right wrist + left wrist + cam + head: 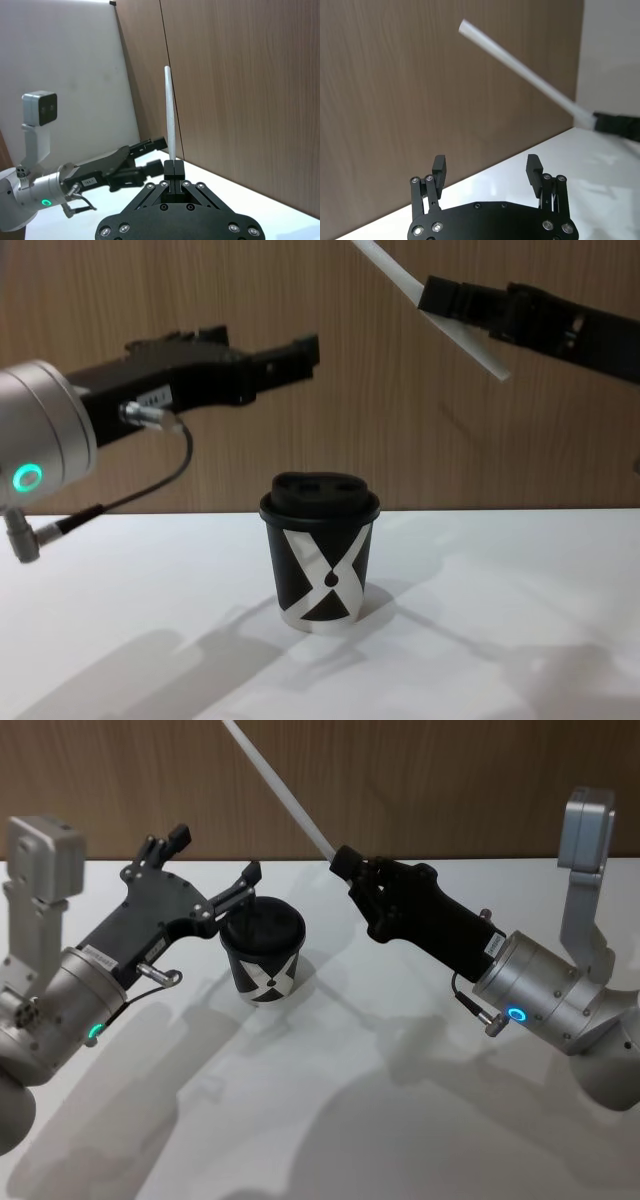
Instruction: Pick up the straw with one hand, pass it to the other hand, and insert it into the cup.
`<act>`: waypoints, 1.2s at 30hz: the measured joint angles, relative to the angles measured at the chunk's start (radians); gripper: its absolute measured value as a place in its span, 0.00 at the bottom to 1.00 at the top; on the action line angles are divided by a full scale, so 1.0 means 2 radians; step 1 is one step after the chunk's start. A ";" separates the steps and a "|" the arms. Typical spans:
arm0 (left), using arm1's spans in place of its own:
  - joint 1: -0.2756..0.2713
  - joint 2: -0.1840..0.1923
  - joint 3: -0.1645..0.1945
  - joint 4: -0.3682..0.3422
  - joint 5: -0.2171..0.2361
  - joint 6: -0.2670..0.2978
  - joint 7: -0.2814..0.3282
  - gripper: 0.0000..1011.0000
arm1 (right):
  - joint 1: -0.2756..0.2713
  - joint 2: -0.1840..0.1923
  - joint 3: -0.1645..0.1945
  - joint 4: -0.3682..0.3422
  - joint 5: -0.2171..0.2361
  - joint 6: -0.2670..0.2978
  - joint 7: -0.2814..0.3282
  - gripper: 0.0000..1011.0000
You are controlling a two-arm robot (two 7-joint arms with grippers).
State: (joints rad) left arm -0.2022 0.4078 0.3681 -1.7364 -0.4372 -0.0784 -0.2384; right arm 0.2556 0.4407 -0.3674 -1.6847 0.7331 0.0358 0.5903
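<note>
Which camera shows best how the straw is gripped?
Right wrist view: the straw stands clamped in the shut right end effector, tip visible. Head and chest views cut its upper end off; chest shows a short end below the grip. Left wrist view shows its free length.

Head view looks down on the white tabletop [400,1140]; chest view looks level across it, close; both share the small black X-patterned paper cup [263,955] near mid-frame. Wrist views face out along left gripper [487,167], right gripper [170,167].
</note>
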 joint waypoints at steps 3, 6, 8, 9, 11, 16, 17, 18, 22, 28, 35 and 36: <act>0.003 0.001 -0.007 -0.007 -0.022 -0.004 -0.020 0.99 | 0.000 0.000 0.000 0.000 0.000 0.000 0.000 0.00; 0.006 0.002 -0.013 -0.012 -0.047 -0.007 -0.040 0.99 | 0.000 0.000 0.000 0.000 0.000 0.000 0.000 0.00; 0.008 0.002 -0.017 -0.016 -0.066 -0.009 -0.055 0.99 | 0.000 0.000 0.000 0.000 0.000 0.000 0.000 0.00; 0.009 0.002 -0.018 -0.016 -0.071 -0.009 -0.059 0.99 | 0.000 0.000 0.000 0.000 0.000 0.000 0.000 0.00; 0.010 0.003 -0.021 -0.018 -0.083 -0.010 -0.068 0.99 | 0.000 0.000 0.000 0.001 0.000 0.000 0.001 0.00; 0.013 0.004 -0.028 -0.021 -0.120 -0.011 -0.093 0.99 | 0.001 0.000 0.000 0.001 0.000 0.000 0.001 0.00; 0.014 0.004 -0.028 -0.021 -0.125 -0.011 -0.097 0.99 | 0.001 0.000 0.000 0.001 0.000 0.000 0.001 0.00; 0.014 0.004 -0.029 -0.022 -0.129 -0.011 -0.100 0.99 | 0.001 0.000 0.000 0.001 0.000 0.000 0.001 0.00; 0.014 0.003 -0.032 -0.021 -0.153 -0.010 -0.115 0.99 | 0.001 0.000 0.000 0.001 0.000 0.000 0.001 0.00; 0.010 0.000 -0.034 -0.015 -0.190 0.000 -0.134 0.99 | 0.001 0.000 0.000 0.001 0.000 0.000 0.001 0.00; 0.000 -0.008 -0.032 -0.002 -0.230 0.019 -0.146 0.99 | 0.001 0.000 0.000 0.001 0.000 0.000 0.001 0.00; -0.001 -0.009 -0.031 -0.001 -0.235 0.022 -0.147 0.99 | 0.001 0.000 0.000 0.001 0.000 0.000 0.001 0.00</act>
State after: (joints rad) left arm -0.2052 0.3906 0.3057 -1.7377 -0.9070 -0.0348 -0.5332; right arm 0.2572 0.4413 -0.3682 -1.6834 0.7331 0.0352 0.5916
